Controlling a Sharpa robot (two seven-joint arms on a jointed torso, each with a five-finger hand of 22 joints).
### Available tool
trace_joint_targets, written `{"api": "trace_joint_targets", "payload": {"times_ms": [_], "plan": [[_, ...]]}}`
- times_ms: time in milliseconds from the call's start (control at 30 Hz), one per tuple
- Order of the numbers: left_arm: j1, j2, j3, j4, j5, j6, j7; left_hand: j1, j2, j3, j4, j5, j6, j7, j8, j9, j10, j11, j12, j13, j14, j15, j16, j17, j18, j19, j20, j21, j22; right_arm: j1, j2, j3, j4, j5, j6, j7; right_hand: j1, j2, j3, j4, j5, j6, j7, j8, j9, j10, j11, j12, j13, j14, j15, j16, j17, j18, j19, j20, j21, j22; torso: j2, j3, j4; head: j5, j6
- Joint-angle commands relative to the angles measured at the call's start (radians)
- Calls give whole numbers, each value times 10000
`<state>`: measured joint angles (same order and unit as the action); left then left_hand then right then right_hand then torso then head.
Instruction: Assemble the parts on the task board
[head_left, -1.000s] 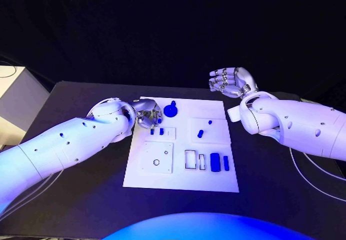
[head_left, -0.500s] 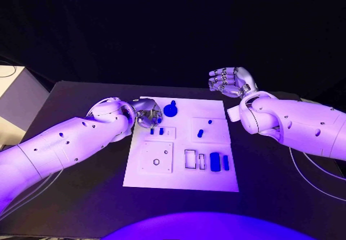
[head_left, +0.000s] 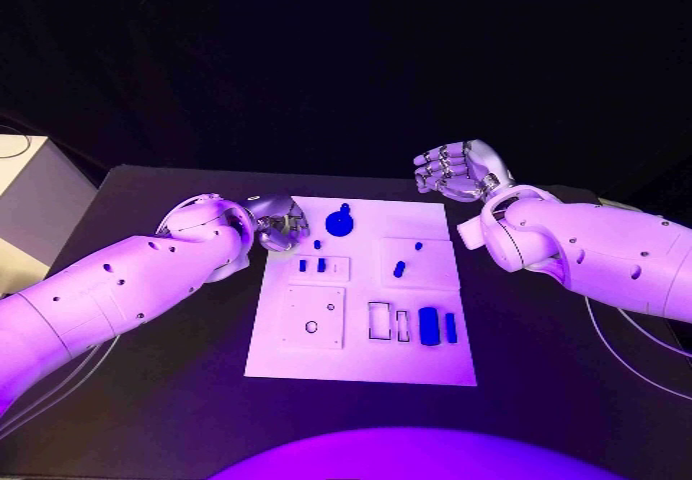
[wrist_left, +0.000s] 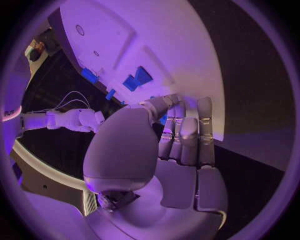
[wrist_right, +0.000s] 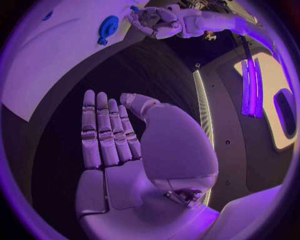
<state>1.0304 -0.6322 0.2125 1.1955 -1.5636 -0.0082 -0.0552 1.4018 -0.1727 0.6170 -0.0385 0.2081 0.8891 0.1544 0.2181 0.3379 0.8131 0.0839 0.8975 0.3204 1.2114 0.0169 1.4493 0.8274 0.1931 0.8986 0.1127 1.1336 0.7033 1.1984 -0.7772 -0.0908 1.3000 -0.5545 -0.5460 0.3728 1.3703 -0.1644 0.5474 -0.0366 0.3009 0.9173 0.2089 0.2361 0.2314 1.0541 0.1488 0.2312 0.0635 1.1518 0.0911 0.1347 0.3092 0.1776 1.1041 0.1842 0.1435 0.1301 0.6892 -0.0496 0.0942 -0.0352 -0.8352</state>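
The white task board (head_left: 361, 360) lies mid-table. My left hand (head_left: 278, 222) hovers over its far left corner with the fingers curled, and a small blue peg (head_left: 317, 243) stands on the board just beside the fingertips, not pinched. The left wrist view shows the curled left hand (wrist_left: 181, 140) with a blue sliver beyond thumb and fingers. A round blue part (head_left: 340, 220) lies just beside that hand. Two short pegs (head_left: 312, 265), two more small pieces (head_left: 400, 268) and two long blue blocks (head_left: 428, 322) stand on the board. My right hand (head_left: 459, 168) is raised beyond the far right corner, fingers straight, holding nothing.
A raised square plate (head_left: 313, 316) with holes and two empty rectangular slots (head_left: 381, 318) occupy the board's near half. A white box (head_left: 29, 190) stands off the table's left side. Cables (head_left: 620, 330) trail under my right arm.
My left hand has drawn back a little toward the board's far left corner, uncovering the small blue peg beside its fingertips. The right hand has stayed about where it was.
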Motion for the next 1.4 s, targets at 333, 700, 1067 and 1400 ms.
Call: {"api": "trace_joint_targets", "payload": {"times_ms": [333, 700, 1067, 1400], "plan": [[-30, -716, 450, -176, 4372, -1015, 647, 47, -47, 93, -32, 10, -91, 262, 77, -181, -406, 294, -643, -679, -2275, 242, -1944, -3614, -79, -662, 227, -452, -191, -14, -371, 3, -22, -5758, 2100, -1179, 156, 192, -924, -513, -182, 920, -324, -175, -206, 1371, -491, -970, -1, 2637, -836, 1126, 728, -41, 1292, -970, 2863, 1878, -45, -25, -7, -218, 168], [-126, -1845, 589, 955, 8314, 218, 2507, -696, -227, -849, 829, 3, -387, 388, 98, -322, -615, 468, -1276, -1281, -2652, 493, -2944, -4073, -67, -765, 527, -1982, -1245, -97, -693, 3, 658, -9630, 2557, -3861, -759, -613, -101, 105, -397, 1097, -484, -551, -316, 1799, -660, -1675, 38, 3377, -1045, 4981, 3384, -107, 2322, -1055, 5573, 4155, -68, -60, -25, -430, 186], [-503, -2750, 604, 2130, 12219, 361, 3101, -396, -362, -1129, 1541, -8, -267, 355, 487, -473, 1470, 558, -5226, -2580, -2507, 673, -7454, -5574, -100, -73, 752, -5663, -3867, -252, -831, -1, 1128, -11013, 3123, -4643, -879, -1093, -147, 681, -625, 730, -494, -753, -231, 1102, -576, -1681, 20, 3579, -939, 9981, 7295, -728, 3421, -954, 9300, 8375, -56, -57, -57, -456, 139], [-646, -2921, 632, 2392, 12539, 274, 3213, -314, -354, -1183, 1577, -6, -248, 387, 515, -536, 1992, 584, -6208, -2558, -2295, 721, -8474, -5514, -100, 232, 799, -6408, -4408, -383, -650, -14, 1212, -11278, 2928, -4827, -695, -958, -765, 961, -921, 611, -504, -848, -204, 885, -561, -1644, 47, 3442, -906, 10683, 7660, -761, 3395, -899, 9660, 8813, -46, -43, -50, -427, 127]]}}
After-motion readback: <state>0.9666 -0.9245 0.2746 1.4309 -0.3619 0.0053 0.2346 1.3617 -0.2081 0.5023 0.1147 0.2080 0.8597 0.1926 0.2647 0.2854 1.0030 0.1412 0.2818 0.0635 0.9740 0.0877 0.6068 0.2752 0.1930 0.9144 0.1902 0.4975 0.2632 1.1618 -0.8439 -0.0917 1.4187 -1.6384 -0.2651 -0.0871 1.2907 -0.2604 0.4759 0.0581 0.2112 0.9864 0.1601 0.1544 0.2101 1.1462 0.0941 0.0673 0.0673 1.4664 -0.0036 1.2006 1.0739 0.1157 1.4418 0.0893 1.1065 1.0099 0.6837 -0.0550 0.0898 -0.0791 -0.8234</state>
